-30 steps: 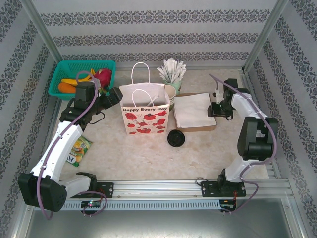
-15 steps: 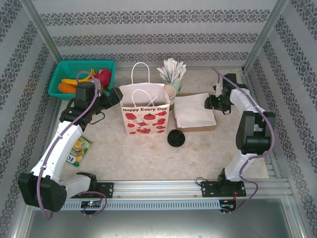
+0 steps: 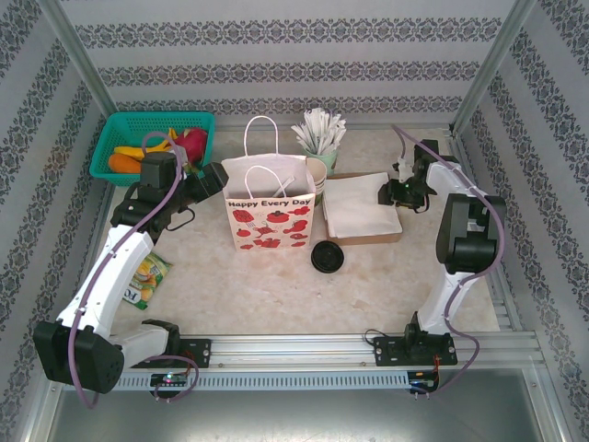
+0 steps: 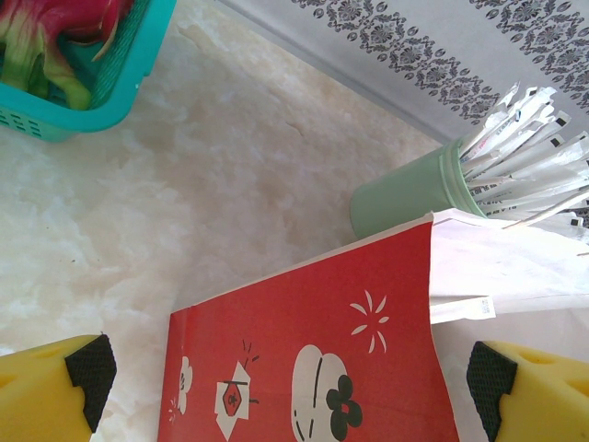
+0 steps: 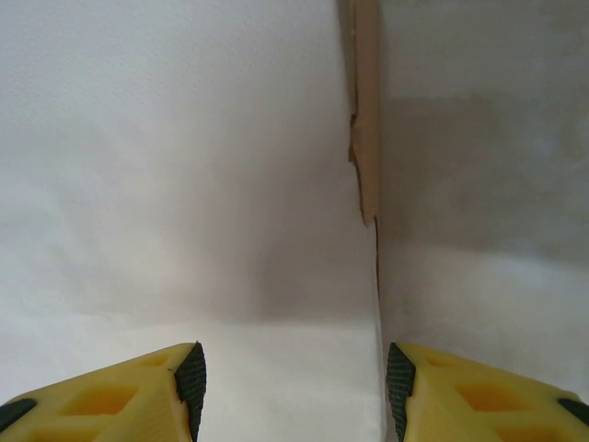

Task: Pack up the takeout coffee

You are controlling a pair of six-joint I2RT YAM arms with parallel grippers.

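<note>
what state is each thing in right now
bag: upright, top open
lid: lying flat, off the cup
cup: upright, no lid
straw cup: upright, full
napkins: stacked flat
basket: holds fruit
left hand: open, empty
right hand: open, over the napkins

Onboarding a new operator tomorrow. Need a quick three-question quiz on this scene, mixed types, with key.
1. True or false: the black lid lies on the table, on the near side of the paper bag.
2. The right gripper is above: A) white napkins B) teal basket C) snack packet.
3. What fills the green cup behind the bag?
Key: 1 true; 2 A; 3 white wrapped straws.
</note>
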